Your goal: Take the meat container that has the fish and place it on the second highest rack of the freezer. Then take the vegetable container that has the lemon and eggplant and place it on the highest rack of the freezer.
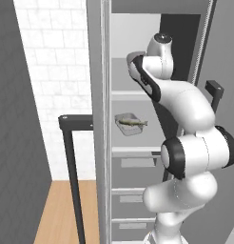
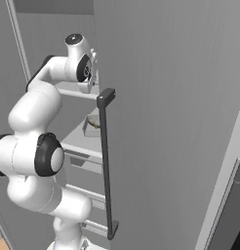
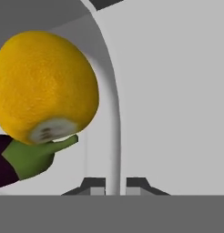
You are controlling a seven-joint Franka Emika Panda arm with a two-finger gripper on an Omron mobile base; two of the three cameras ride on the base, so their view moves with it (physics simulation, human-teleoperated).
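Arm reaches up into the open freezer, wrist at the level of the top shelf; in the left base view the hand itself is hidden behind the forearm and wrist housing.

Hand view: gripper has its two dark fingertips pinched on the thin curved rim of the vegetable container, so jaws are clamped on that wall with only the rim between them. Inside the container, left of the rim, sits the lemon, large in frame, stem-end scar facing down. Below it and touching it is the eggplant: green cap and stem poking toward the rim, dark purple body cut off at the left edge. Pale grey freezer wall sits behind the container.

Meat container with the fish sits on the second shelf from the top, one level below the wrist, near the middle of that shelf and well apart from the arm. In the right base view the same tray is partly hidden behind the door edge.

Lower compartments are drawer fronts stacked under the fish shelf. Freezer door stands open on the right with its dark vertical door handle. To the left are a white tiled wall and wood floor.
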